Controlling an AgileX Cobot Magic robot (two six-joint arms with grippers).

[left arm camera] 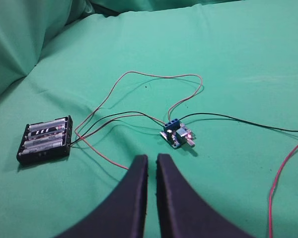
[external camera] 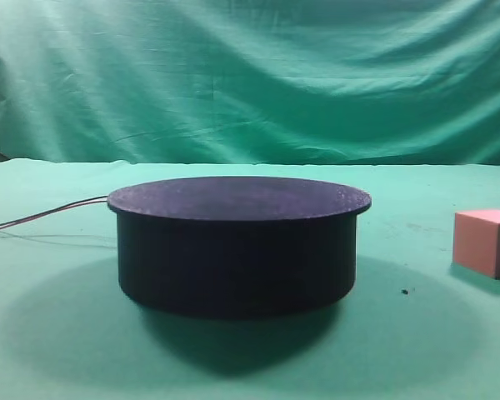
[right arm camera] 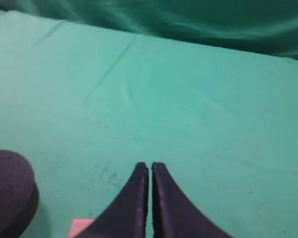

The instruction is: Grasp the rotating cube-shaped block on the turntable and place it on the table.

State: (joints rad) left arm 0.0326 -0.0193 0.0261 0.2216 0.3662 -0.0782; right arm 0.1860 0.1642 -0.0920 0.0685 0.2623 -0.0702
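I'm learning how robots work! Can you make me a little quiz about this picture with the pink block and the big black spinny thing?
1. True or false: the pink block is sitting on top of the black turntable.
2. Which thing lies nearest the battery pack? A) a small circuit board B) a spoon C) a ball
3. Fill in: the right gripper's fingers are ____ with nothing between them.

Key:
1. False. The block rests on the green table, to the right of the turntable.
2. A. The circuit board is joined to it by wires.
3. Shut.
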